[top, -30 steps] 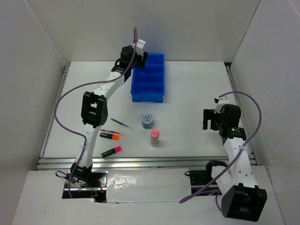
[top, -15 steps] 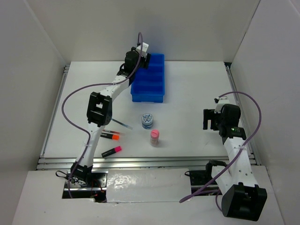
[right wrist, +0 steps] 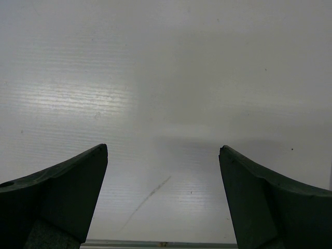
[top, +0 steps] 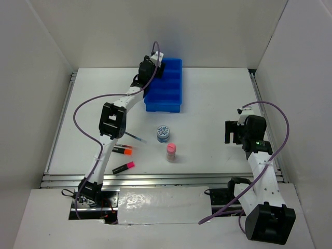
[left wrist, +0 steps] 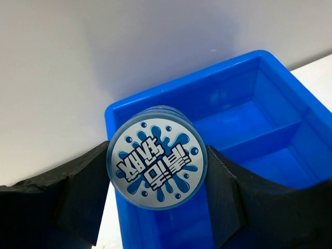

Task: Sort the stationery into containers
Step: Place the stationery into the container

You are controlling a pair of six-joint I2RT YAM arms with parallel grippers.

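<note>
My left gripper (top: 155,66) is shut on a round blue-and-white patterned roll (left wrist: 156,163) and holds it over the far-left corner of the blue four-compartment tray (top: 173,104); the tray also shows in the left wrist view (left wrist: 270,124). A second patterned roll (top: 164,134), a pink cylinder (top: 171,151), an orange-black highlighter (top: 121,150), a pink-black highlighter (top: 123,167) and a thin blue pen (top: 136,137) lie on the table. A thin red pen is partly hidden under the left arm. My right gripper (top: 232,133) is open and empty at the right; its fingers (right wrist: 62,192) show only bare table.
White walls enclose the table on three sides. A metal rail (top: 155,179) runs along the near edge. The left arm's purple cable (top: 78,116) loops over the left side of the table.
My left gripper has moved right and down with the roll, from beside the tray's far-left corner to over it. The right arm has not moved.
</note>
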